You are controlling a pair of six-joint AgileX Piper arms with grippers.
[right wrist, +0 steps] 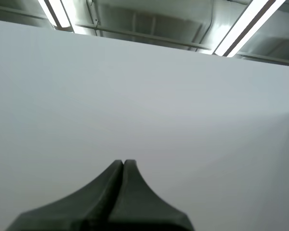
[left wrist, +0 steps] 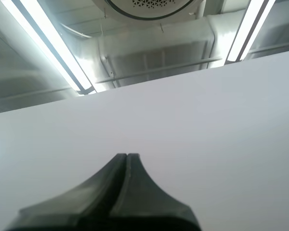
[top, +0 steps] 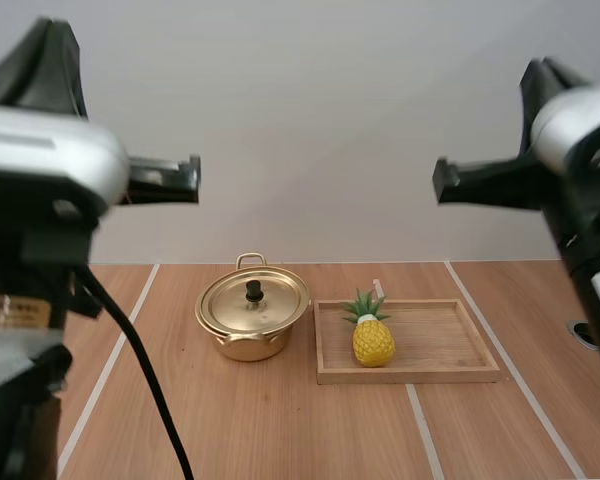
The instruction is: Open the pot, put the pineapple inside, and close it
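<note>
Pot [top: 252, 312] lidded, nr tray [top: 410, 376] edge.

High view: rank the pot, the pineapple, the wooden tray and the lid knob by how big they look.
1. wooden tray
2. pot
3. pineapple
4. lid knob
All sit at about the same distance from the camera, so nearness hardly skews this order.

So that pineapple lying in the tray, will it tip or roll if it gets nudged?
Probably won't tip: the pineapple lies on its side in the wooden tray. If nudged, its oval body would likely roll. Its bumpy yellow skin looks like rigid plastic, so probably stiff and light.
</note>
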